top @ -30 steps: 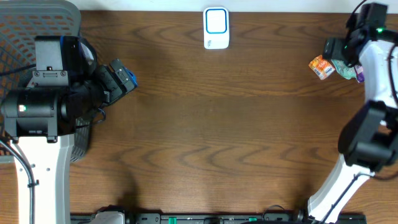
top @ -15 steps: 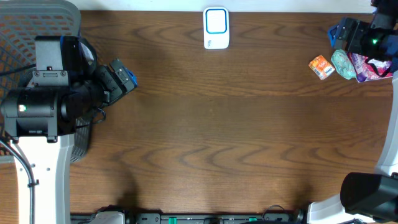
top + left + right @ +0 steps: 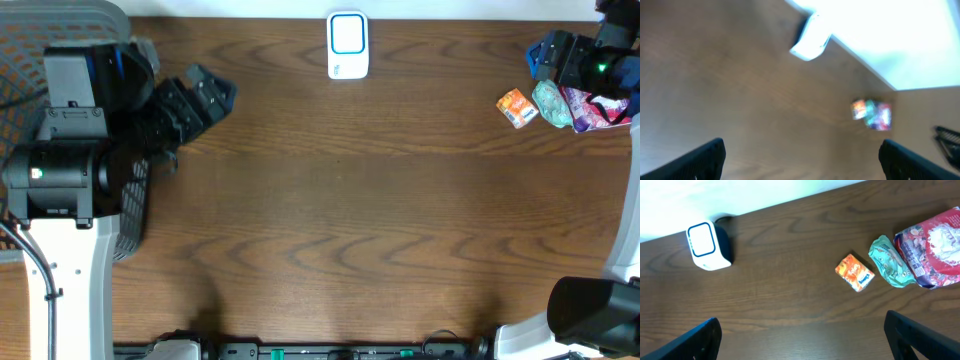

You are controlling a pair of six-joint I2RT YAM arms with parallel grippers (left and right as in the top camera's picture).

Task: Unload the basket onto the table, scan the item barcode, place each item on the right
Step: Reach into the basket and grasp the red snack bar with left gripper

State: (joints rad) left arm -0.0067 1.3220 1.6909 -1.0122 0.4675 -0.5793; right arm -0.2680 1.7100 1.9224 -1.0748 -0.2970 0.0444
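**A:** Where were the goods that needed scanning?

**B:** Huddled at the upper right of the overhead view. There was an orange packet (image 3: pixel 517 106), a green pouch (image 3: pixel 552 104) just beside it, and a red bag (image 3: pixel 592 108) touching the pouch. Nothing held any of them, and I couldn't say which one was meant.

**A:** And the pincers?

**B:** Both gaped wide and empty. The right gripper (image 3: pixel 805 340) hung above that huddle. The left gripper (image 3: pixel 807 162) was off at the upper left by the grey basket (image 3: pixel 60 25), well apart from the goods.

**A:** What could have gone wrong from there?

**B:** The three lay close together. I thought jaws coming down for the packet might catch the pouch too, or shove the packet off across the table (image 3: pixel 340 220). The soft bags looked likely to crumple in a pinch, which could crease a barcode or turn it away from the reader. I couldn't make out a barcode on any of them.

**A:** Anything in the way?

**B:** No. The scanner (image 3: pixel 348 45), a white box with a blue-ringed window, stood at the top centre by the far edge. There was only bare wood between it and the goods.
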